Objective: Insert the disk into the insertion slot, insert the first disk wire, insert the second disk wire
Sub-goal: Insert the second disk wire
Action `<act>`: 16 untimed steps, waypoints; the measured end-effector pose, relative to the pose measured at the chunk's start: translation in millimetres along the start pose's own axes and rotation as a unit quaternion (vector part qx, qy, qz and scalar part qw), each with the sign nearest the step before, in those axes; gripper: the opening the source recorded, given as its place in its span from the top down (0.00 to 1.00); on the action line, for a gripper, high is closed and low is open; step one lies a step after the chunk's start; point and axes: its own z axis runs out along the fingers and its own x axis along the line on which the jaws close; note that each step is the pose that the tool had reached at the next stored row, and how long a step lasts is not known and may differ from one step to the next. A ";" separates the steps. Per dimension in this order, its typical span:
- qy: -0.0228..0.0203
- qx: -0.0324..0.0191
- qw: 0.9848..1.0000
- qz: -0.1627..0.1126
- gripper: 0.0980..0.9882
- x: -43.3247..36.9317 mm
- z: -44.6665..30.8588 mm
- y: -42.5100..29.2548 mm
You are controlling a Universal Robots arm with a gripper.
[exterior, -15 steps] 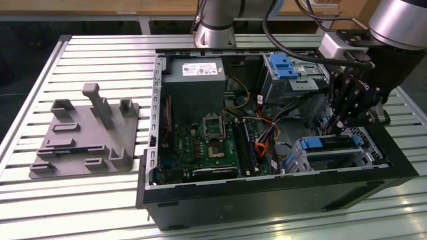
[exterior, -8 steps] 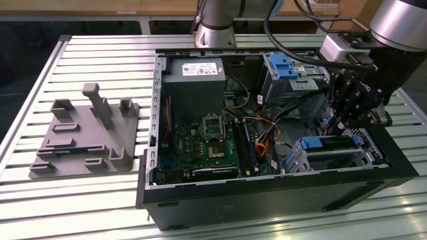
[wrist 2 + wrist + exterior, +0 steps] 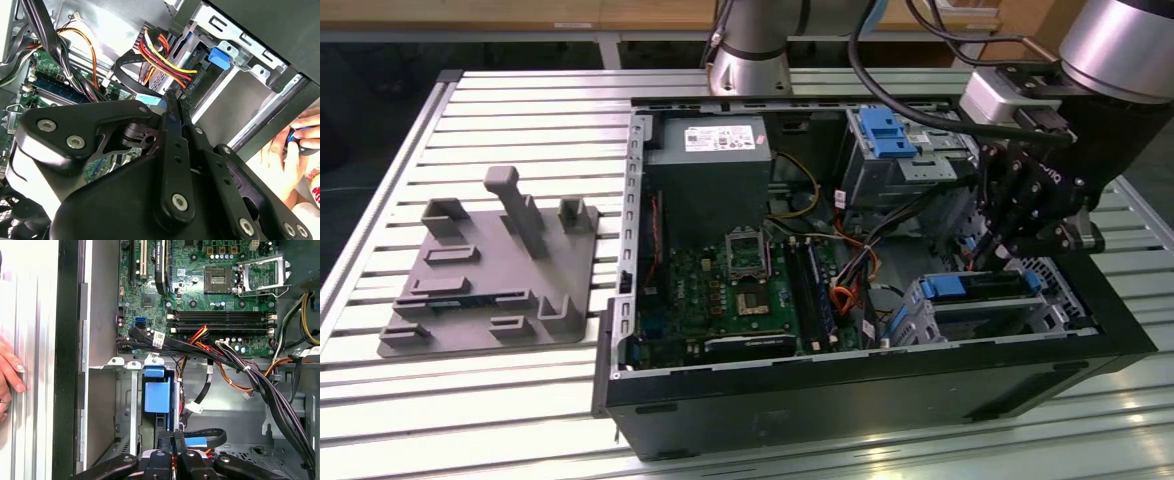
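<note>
Slatted metal desk [image 3: 520, 400] carries the open case [image 3: 854, 400]. At its near right corner the disk [image 3: 974, 288], blue-framed, is seated in the slot [image 3: 1014, 315]; rigid, fragile, best gripped by its frame. Fingers [image 3: 172, 440] are pressed together above it.

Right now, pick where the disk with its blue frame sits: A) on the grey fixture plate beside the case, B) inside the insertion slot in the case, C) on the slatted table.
B: the disk sits in the insertion slot, with the gripper just above it.
</note>
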 end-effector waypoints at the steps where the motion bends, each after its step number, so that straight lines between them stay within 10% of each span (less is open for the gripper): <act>1: 0.000 0.000 1.000 0.000 0.95 0.0 0.0 -0.2; 16: -0.006 0.000 1.000 0.002 0.95 2.1 0.3 -1.4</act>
